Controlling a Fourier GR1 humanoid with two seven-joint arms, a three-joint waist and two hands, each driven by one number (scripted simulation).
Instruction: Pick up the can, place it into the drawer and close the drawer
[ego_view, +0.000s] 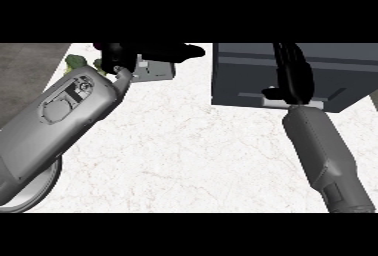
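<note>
A dark grey drawer unit (332, 75) stands at the back right of the white marble counter (192, 150). Its pale handle (319, 104) sits at the lower front edge. My right hand (290, 70) lies over the unit's front with straight fingers, the wrist just above the handle. No can shows anywhere. My left hand (148, 51) is at the back left, its fingers stretched out to the right above a small grey boxy object (156, 71). I cannot tell what that object is.
A green item (74, 62) peeks out behind my left forearm at the counter's back left corner. A pale plate (40, 192) lies partly under that forearm at the lower left. The counter's left edge meets a dark floor (29, 75).
</note>
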